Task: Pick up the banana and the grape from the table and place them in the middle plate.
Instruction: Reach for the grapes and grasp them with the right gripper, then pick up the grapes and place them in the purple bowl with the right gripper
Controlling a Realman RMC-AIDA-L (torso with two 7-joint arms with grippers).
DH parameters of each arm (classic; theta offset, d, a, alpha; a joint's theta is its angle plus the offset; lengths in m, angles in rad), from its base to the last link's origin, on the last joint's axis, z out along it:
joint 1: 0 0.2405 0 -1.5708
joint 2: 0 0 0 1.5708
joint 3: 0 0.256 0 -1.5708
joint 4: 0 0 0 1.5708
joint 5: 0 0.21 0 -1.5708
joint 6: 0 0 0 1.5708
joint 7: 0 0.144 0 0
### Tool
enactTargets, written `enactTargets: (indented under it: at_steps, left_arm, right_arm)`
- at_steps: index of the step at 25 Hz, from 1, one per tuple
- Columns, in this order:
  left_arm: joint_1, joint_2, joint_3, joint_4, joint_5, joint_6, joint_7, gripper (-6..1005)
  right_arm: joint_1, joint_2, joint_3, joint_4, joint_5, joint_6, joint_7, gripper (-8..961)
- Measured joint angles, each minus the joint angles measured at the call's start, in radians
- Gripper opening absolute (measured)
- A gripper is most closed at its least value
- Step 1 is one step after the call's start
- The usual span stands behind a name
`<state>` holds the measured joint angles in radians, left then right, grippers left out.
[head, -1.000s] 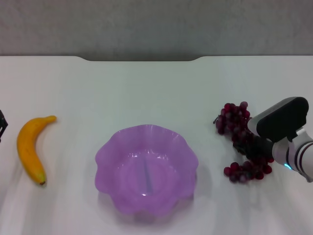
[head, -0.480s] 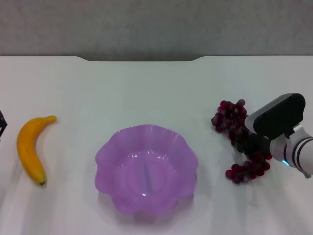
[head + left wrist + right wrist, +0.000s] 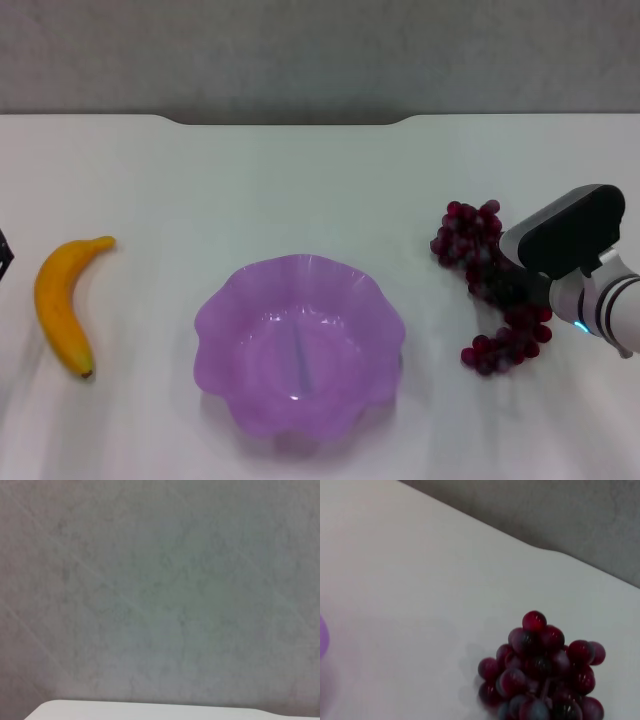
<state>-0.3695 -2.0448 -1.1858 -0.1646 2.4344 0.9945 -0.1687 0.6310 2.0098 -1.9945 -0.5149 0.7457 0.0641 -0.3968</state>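
The grape [image 3: 465,232] is a dark red bunch at the table's right side, well right of the middle plate. My right gripper [image 3: 508,290] sits over the bunch's middle and is closing on it, its fingers hidden under the wrist. In the right wrist view the grape [image 3: 540,670] fills the frame's lower right. The purple scalloped middle plate [image 3: 300,350] stands at the centre front with nothing in it. A yellow banana [image 3: 58,305] lies at the left. Just a dark sliver of my left gripper [image 3: 3,256] shows at the left edge, beside the banana.
The white table [image 3: 300,190] runs back to a notched far edge with a grey wall behind it. A sliver of the plate [image 3: 322,635] shows in the right wrist view. The left wrist view shows only the wall and a strip of table edge [image 3: 150,710].
My right gripper has shifted slightly left and back, and the grape bunch has moved with it. The banana, plate and left arm have not moved.
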Motion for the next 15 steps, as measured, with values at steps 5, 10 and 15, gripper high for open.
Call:
enactTargets:
  at_steps: [5, 10, 15]
  left_arm:
    - [0.001, 0.000, 0.000, 0.002, -0.001, 0.000, 0.000, 851]
    - [0.001, 0.000, 0.000, 0.002, -0.002, 0.000, 0.000, 850]
    - [0.001, 0.000, 0.000, 0.002, -0.002, 0.000, 0.000, 849]
  right_arm:
    - [-0.026, -0.001, 0.007, -0.040, 0.002, -0.012, 0.002, 321]
    - [-0.026, 0.000, 0.008, -0.036, -0.003, -0.013, 0.000, 250]
    - [-0.029, 0.000, 0.008, -0.042, -0.003, -0.029, -0.001, 201]
